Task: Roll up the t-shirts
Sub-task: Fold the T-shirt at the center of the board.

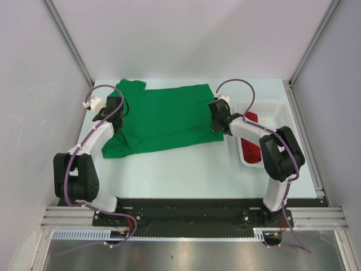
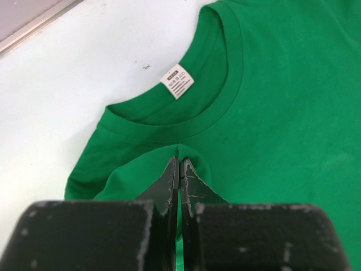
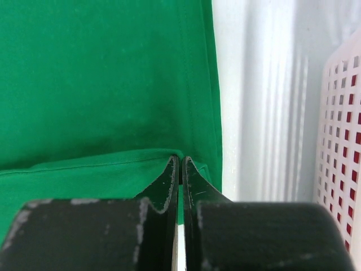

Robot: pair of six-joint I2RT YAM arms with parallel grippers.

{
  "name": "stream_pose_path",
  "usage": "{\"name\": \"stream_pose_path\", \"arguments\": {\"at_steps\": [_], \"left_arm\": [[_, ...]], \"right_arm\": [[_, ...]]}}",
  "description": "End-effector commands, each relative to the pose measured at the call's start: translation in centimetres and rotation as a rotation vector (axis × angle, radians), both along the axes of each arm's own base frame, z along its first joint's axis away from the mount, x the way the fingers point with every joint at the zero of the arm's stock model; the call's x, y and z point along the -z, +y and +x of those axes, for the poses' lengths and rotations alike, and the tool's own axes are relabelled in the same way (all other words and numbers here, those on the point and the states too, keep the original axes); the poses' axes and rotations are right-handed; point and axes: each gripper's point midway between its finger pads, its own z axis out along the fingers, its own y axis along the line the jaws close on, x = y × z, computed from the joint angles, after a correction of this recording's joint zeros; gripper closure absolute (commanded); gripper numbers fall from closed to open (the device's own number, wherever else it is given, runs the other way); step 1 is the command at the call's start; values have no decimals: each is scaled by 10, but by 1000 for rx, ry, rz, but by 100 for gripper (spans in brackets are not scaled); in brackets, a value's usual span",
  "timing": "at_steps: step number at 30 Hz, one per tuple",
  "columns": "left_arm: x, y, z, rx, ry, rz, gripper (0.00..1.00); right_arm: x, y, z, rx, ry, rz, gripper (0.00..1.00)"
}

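across the middle of the desk [image 1: 186, 169], you are seeing the green t-shirt [image 1: 163, 116] lying spread out flat, its neck end pointing toward the left arm and its hem toward the right arm. your left pincer [image 2: 179, 161] is gripping the green t-shirt, its jaws pressing together on a small raised pucker of cloth just below the collar, and the white neck label [image 2: 177, 83] is showing face up inside the neck opening beyond it. your right pincer [image 3: 180, 160] is likewise clamping the green t-shirt, nipping a turned-over edge of cloth at the hem end, with bare desk showing just beside the shirt's border. off to the right, the white mesh basket [image 1: 272, 105] is standing near that border, and the red t-shirt [image 1: 251, 151] is lying inside it as a compact roll, partly hidden under the right arm.
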Motion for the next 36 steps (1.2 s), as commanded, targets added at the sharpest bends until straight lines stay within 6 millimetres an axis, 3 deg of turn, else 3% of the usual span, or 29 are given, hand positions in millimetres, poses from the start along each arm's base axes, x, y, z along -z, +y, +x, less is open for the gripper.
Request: {"name": "stream_pose_path", "arguments": {"at_steps": [1,11,19,36], "left_arm": [[-29,0,28,39,-91,-2,100],[-54,8,40,56,-141,2,100],[-46,5,53,87,-109,-1,100],[-43,14,60,75,-93,5,100]], "right_arm": [[-14,0,22,23,-71,9,100],[-9,-2,22,33,-61,2,100],[-10,-6,28,54,-76,14,100],[-20,0,43,32,-131,56,100]]}}
